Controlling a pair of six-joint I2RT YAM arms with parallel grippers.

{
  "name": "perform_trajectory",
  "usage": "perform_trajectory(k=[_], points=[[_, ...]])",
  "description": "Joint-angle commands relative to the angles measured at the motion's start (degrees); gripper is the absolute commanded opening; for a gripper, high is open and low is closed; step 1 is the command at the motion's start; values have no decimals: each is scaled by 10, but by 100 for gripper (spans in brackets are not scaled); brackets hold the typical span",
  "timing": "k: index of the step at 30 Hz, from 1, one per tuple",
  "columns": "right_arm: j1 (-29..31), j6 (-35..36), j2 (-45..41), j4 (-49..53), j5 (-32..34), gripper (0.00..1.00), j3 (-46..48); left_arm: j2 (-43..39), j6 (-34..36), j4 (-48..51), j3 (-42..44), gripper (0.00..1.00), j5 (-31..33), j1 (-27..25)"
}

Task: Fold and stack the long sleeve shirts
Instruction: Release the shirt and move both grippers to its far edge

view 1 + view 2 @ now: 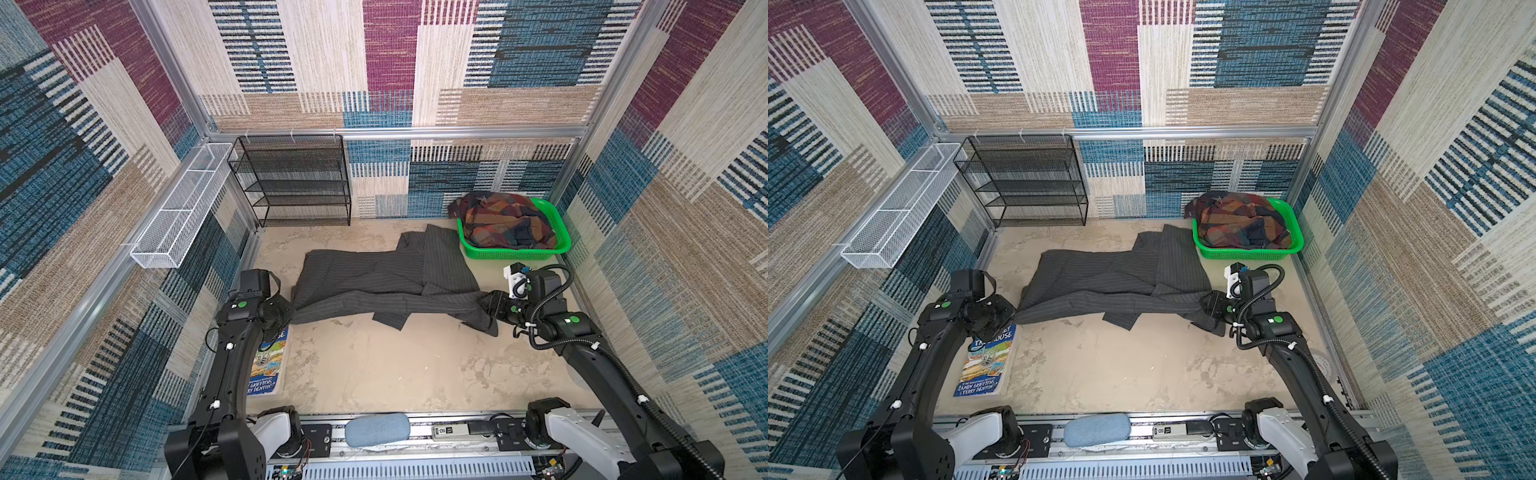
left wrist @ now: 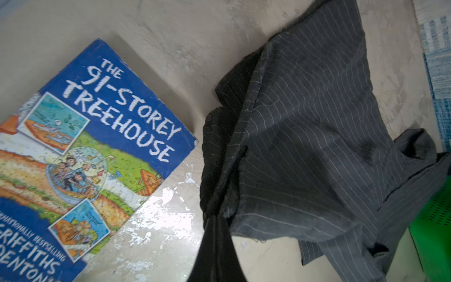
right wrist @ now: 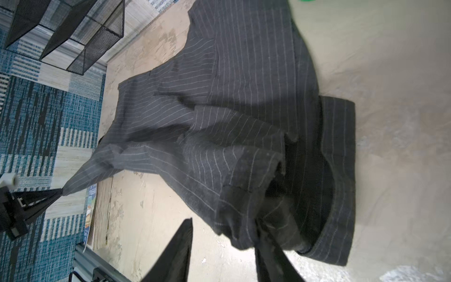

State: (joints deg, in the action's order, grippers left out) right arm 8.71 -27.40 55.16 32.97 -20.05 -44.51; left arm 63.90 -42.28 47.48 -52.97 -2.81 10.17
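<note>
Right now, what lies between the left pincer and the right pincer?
The pinstriped shirt spans the stretch in both top views: the left pincer is shut on one end, the right pincer stands open at the other.

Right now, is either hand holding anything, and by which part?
The left hand is shut on the pinstripe shirt, pinching a bunched corner at its left end. The right hand stands open, holding nothing; cloth only brushes one finger.
</note>
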Motion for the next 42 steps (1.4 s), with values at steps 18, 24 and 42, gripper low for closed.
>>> perform_trajectory(k=[18, 24, 42], points=[[61, 26, 147, 22, 70, 55, -76, 48, 25, 26, -98, 35, -91, 30], [67, 36, 258, -38, 117, 56, -128, 145, 77, 19, -140, 22, -122, -13], [61, 124, 699, -107, 178, 56, -551, 509, 64, -77, -318, 0, -67, -213]])
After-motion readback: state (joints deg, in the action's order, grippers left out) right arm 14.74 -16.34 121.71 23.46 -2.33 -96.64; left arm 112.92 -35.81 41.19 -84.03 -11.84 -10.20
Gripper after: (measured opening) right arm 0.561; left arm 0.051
